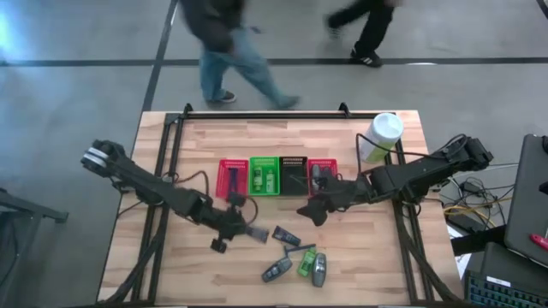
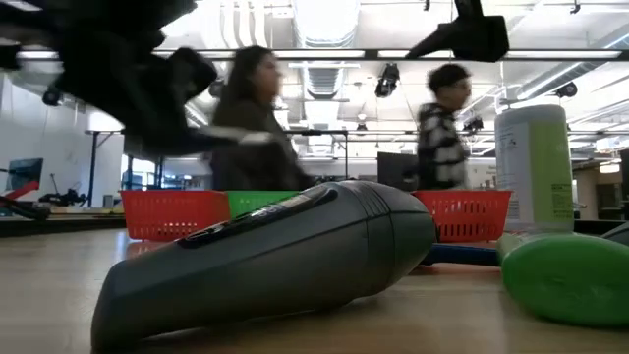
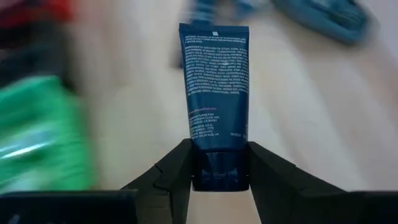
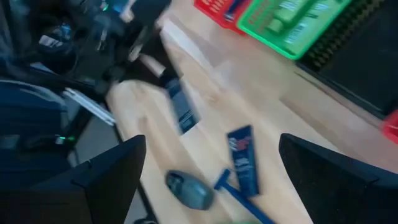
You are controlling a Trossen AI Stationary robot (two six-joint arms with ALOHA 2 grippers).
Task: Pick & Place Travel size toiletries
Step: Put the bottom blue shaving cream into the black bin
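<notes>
Low cam up close: grey oval mini bottle (image 2: 265, 256) lying on its side on the wooden table (image 2: 59, 285), green item (image 2: 570, 275) just beside it at the edge of view. Behind those, a red basket (image 2: 172, 213) and another red basket (image 2: 470, 214), tall white-and-green canister (image 2: 534, 167) standing upright further back.

From above: loose toiletries clustered at the near-centre of the table — grey bottles (image 1: 318, 269), a green packet (image 1: 306, 263), a dark tube (image 1: 286, 234) and a thin razor (image 1: 301, 248), all near each other, some touching.

Left gripper (image 1: 244, 229) sits just left of that pile, in front of the baskets. Left wrist cam: fingers (image 3: 171, 177) pinching the cap end of a dark blue tube (image 3: 214, 99), one finger each side, tube pointing straight out over the table, green basket blur off to one side.

Right gripper (image 1: 315, 210) hangs near the black basket (image 1: 293, 176) and the R-most red basket (image 1: 323, 171). Right wrist cam: fingers (image 4: 106, 180) spread wide, nothing between them; below lie a blue tube (image 4: 242, 158), razor (image 4: 239, 196), grey bottle (image 4: 189, 190).

Basket row mid-table: red (image 1: 231, 177), green (image 1: 264, 175) w/ green packets inside, black, red. Canister at far R corner. Beyond the table, two people (image 1: 231, 43) walking past, blurred.
</notes>
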